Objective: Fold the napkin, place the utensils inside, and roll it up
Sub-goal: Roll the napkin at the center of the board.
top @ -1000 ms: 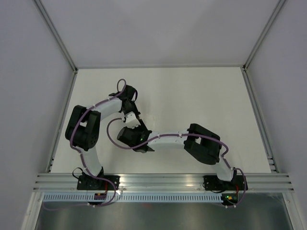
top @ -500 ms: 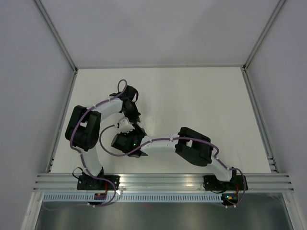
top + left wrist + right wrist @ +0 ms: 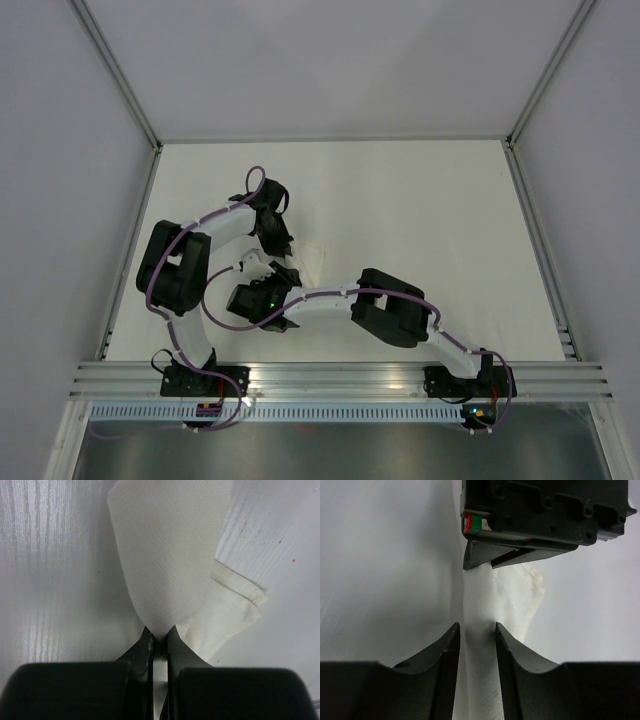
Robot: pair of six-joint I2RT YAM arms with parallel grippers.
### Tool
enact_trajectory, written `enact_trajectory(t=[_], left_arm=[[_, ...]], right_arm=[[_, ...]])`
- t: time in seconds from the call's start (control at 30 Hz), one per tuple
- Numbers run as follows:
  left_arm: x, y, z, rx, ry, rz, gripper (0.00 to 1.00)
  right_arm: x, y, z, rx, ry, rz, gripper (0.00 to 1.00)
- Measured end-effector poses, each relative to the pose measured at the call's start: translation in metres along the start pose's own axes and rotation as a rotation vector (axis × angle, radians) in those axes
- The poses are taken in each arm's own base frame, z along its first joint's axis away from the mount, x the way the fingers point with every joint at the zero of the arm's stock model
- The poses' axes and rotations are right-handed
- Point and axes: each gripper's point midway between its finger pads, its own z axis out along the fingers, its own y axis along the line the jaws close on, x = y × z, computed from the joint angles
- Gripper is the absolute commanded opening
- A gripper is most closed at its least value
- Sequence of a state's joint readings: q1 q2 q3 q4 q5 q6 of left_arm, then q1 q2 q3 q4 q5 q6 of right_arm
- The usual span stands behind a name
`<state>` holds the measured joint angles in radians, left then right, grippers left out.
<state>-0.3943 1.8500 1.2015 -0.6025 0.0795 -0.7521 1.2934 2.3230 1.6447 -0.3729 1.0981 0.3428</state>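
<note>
Pinches thin white cloth napkin (image 3: pixel 170 555) in clenched left gripper (image 3: pixel 159 632). Straddles its ridge at six o'clock with right gripper (image 3: pixel 475 627), jaws parted. Judged mid-fold; no utensils visible, rolling yet to do.

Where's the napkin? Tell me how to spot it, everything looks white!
Look at the white table, a bit left of its middle. The napkin is the cloth pinched by the left gripper. Unlike the smooth table, it looks woven and has a hemmed corner.

Robot lab cell: white table (image 3: pixel 400 200), aluminium rail (image 3: pixel 340 378) (plain grey walls (image 3: pixel 60 200)).
</note>
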Motion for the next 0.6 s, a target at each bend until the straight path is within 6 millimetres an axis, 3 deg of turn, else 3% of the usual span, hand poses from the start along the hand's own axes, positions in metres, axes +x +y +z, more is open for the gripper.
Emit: enact_trajectory(t=[0.5,0.6], left_arm=[[0.0005,0.0001,-0.0001,0.0,0.002,0.005,0.02],[0.0007,-0.0001,-0.0001,0.001,0.003,0.007,0.02]], right_arm=[[0.003,-0.0051,0.0039,0.117,-0.034,-0.058,0.38],[0.0041,-0.0055,0.0041,0.124,-0.033,-0.064,0.25]])
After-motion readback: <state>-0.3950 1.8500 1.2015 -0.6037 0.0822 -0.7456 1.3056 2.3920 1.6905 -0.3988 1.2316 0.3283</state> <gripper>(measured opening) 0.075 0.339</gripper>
